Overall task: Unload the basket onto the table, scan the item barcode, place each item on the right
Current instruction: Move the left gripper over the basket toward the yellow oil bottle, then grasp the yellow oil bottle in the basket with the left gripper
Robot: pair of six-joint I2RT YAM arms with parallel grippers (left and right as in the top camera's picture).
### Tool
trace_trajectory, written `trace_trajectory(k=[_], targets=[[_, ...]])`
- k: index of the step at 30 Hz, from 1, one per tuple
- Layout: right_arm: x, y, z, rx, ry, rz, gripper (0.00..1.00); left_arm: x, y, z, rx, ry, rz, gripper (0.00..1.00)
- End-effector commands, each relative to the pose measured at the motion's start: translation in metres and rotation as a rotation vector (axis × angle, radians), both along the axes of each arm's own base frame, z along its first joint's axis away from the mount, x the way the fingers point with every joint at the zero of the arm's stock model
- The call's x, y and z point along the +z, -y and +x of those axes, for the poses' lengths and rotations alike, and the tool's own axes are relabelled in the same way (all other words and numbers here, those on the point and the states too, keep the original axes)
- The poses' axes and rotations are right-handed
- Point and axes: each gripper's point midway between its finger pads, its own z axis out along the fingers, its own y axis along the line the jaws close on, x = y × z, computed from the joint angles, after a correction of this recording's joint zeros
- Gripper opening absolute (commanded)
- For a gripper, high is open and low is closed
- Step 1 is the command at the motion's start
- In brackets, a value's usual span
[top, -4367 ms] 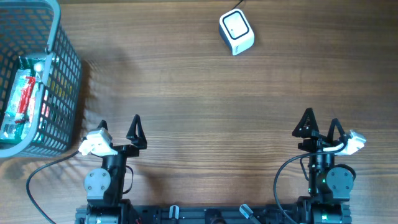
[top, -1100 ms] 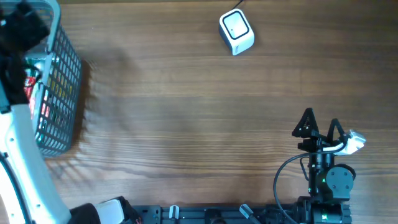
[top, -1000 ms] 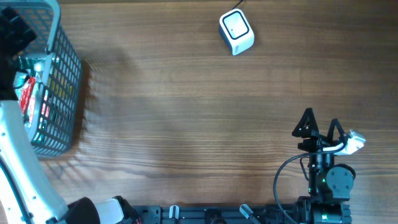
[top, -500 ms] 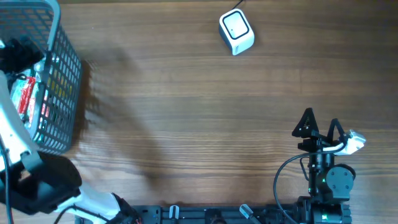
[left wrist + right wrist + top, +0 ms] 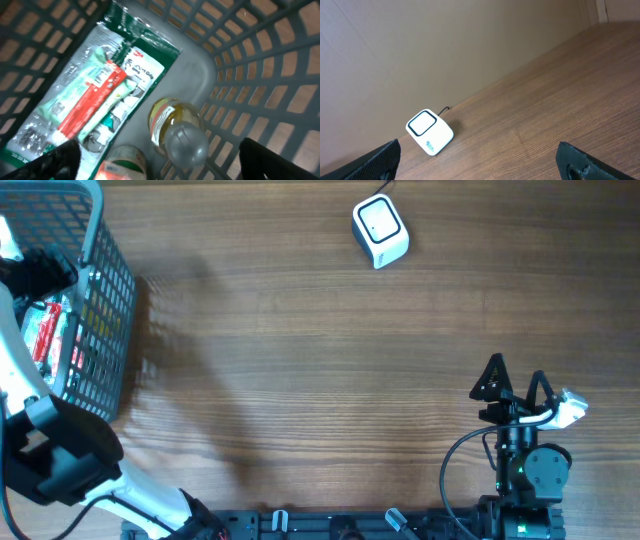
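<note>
Left arm (image 5: 14, 370): white tubular links and a bulky black joint housing (image 5: 62, 465). Left gripper (image 5: 160, 152): matte black fingertips (image 5: 60, 162).

Right arm (image 5: 522, 465): black body, small green indicator light (image 5: 520, 472), looped black cables (image 5: 447, 470), white camera module (image 5: 568, 408) at the wrist. Right gripper (image 5: 515, 378): two black triangular fingers (image 5: 492, 380).

I can't read anything here: print on the green packet (image 5: 75, 115), the bottle (image 5: 172, 125) label and the scanner (image 5: 429, 132) logo is too blurred.
</note>
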Motion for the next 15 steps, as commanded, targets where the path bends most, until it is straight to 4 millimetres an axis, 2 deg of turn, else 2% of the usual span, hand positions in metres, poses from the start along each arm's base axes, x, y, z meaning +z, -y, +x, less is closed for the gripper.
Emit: trace_trajectory(k=[1, 5, 9, 13, 15], targets=[[0.000, -0.002, 0.000, 0.013, 0.001, -0.004, 0.99, -0.017, 0.012, 0.007, -0.093, -0.020, -0.042, 0.93], [0.000, -0.002, 0.000, 0.013, 0.001, -0.004, 1.00, -0.023, 0.012, 0.007, -0.093, -0.031, -0.049, 0.95], [0.000, -0.002, 0.000, 0.013, 0.001, -0.003, 1.00, -0.036, 0.012, 0.006, -0.092, -0.063, -0.072, 0.94], [0.000, -0.002, 0.000, 0.013, 0.001, -0.003, 1.00, -0.049, 0.013, 0.007, -0.092, -0.090, -0.090, 0.91], [0.000, -0.002, 0.000, 0.013, 0.001, -0.004, 1.00, -0.055, 0.012, 0.006, -0.091, -0.103, -0.098, 0.86]])
